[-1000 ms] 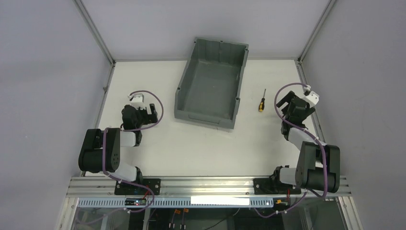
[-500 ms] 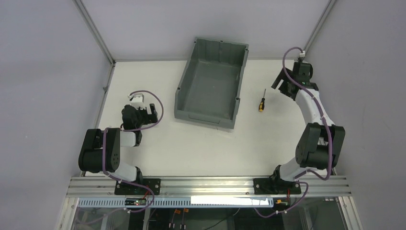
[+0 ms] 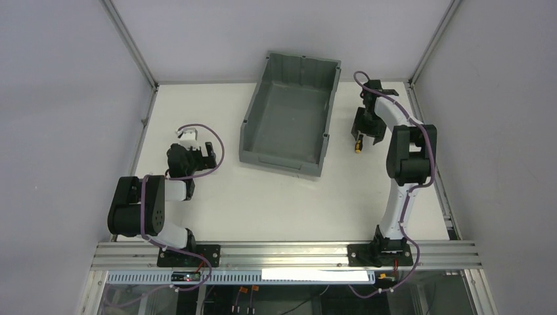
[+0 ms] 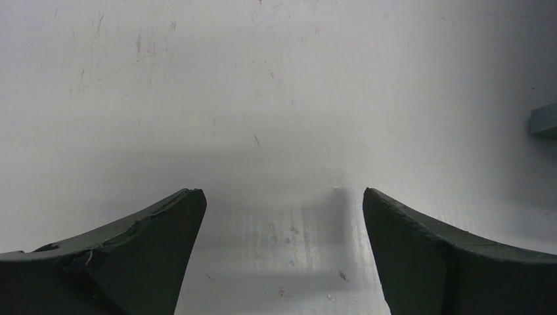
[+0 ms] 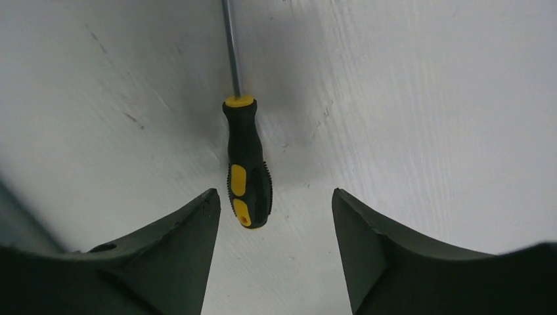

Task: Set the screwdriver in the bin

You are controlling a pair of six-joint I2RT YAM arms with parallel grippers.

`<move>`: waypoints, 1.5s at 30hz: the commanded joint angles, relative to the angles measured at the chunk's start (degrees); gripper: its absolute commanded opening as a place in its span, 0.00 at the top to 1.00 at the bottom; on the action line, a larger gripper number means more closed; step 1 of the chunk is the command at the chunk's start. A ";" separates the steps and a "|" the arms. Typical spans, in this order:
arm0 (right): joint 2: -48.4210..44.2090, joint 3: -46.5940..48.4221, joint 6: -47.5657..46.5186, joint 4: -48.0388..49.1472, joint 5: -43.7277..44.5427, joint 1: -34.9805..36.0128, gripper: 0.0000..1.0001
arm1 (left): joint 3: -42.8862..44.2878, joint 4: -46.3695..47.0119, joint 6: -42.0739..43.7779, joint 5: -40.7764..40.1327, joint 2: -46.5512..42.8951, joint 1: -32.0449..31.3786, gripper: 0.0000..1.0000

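Note:
The screwdriver (image 3: 358,146) lies flat on the white table just right of the grey bin (image 3: 287,155). In the right wrist view its yellow and black handle (image 5: 247,172) points toward me, the thin shaft running away. My right gripper (image 5: 276,203) is open, hanging over the handle end, and touches nothing; in the top view it (image 3: 365,128) covers the shaft. My left gripper (image 4: 282,200) is open and empty over bare table, far left of the bin (image 3: 197,155).
The bin's right wall stands close to the left of the screwdriver. A metal frame post (image 3: 430,42) rises at the back right corner. A corner of the bin (image 4: 544,121) shows at the right edge of the left wrist view.
My right arm has swung from the table's right side, up and back, then left and down over the screwdriver. The left arm and the screwdriver have not moved.

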 commanded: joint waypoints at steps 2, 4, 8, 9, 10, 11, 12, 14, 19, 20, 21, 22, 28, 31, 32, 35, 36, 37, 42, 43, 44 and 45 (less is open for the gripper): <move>5.17 3.36 -0.84 -0.92 0.01 -0.02 0.39 | 1.26 1.90 0.68 0.79 -0.03 -0.67 0.01; 6.76 3.92 -1.58 -0.21 -0.06 0.16 0.42 | 1.26 1.90 0.68 0.80 -0.02 -0.67 0.01; 8.22 3.05 -2.03 1.56 -0.19 0.25 0.55 | 1.30 1.90 0.68 0.79 -0.02 -0.68 0.01; 8.28 2.45 -2.01 2.04 -0.34 0.26 0.61 | 1.26 1.90 0.68 0.80 -0.06 -0.64 0.01; 8.29 1.68 -1.89 2.47 -0.53 0.22 0.66 | 1.27 1.90 0.68 0.79 -0.02 -0.68 0.01; 8.12 0.93 -1.70 2.92 -0.73 0.13 0.73 | 1.26 1.90 0.68 0.76 -0.04 -0.65 0.01; 7.73 0.13 -1.51 3.39 -0.87 0.12 0.84 | 1.26 1.90 0.68 0.82 -0.02 -0.62 0.01; 6.36 -1.00 -1.17 3.62 -0.87 -0.04 1.00 | 1.26 1.90 0.68 0.80 -0.02 -0.63 0.01; -1.60 3.58 -0.72 -1.03 0.67 -0.74 1.00 | 1.26 1.91 0.68 0.82 -0.02 -0.67 0.01; -3.99 5.68 -0.38 -2.59 0.76 -0.76 1.00 | 1.26 1.90 0.68 0.79 -0.06 -0.66 0.01; -6.20 7.73 -0.08 -3.67 0.60 -0.64 1.00 | 1.26 1.93 0.68 0.83 -0.02 -0.70 0.01; -9.18 10.16 0.55 -4.88 0.43 -0.53 1.00 | 1.26 1.91 0.68 0.79 -0.02 -0.71 0.01; -15.52 27.47 2.91 -12.37 4.18 4.02 1.00 | 1.26 1.90 0.68 0.79 -0.02 -0.65 0.01; -17.50 32.63 2.71 -9.66 7.19 10.43 1.00 | 1.26 1.90 0.68 0.79 -0.02 -0.68 0.01; -18.26 32.55 1.86 -7.24 8.59 13.56 1.00 | 1.26 1.90 0.68 0.81 -0.02 -0.62 0.01; -21.78 26.35 -1.89 4.90 13.62 23.43 1.00 | 1.26 1.90 0.73 0.81 -0.02 -0.71 0.01; -22.91 22.89 -2.80 10.00 15.48 26.37 1.00 | 1.26 1.90 0.69 0.82 -0.02 -0.70 0.01; -23.98 19.35 -3.46 15.12 16.83 29.78 1.00 | 1.26 1.90 0.68 0.86 -0.02 -0.72 0.01; -22.90 7.89 -1.57 29.97 19.85 36.50 1.00 | 1.26 1.90 0.68 0.79 -0.08 -0.72 0.01; -21.99 6.68 -0.66 30.50 19.91 37.18 1.00 | 1.26 1.90 0.68 0.79 -0.02 -0.75 0.01; -19.85 5.73 0.56 30.98 19.96 37.58 1.00 | 1.26 1.90 0.68 0.80 -0.02 -0.75 0.01; -18.54 5.29 1.68 30.77 19.72 37.83 1.00 | 1.26 1.90 0.68 0.81 -0.02 -0.70 0.01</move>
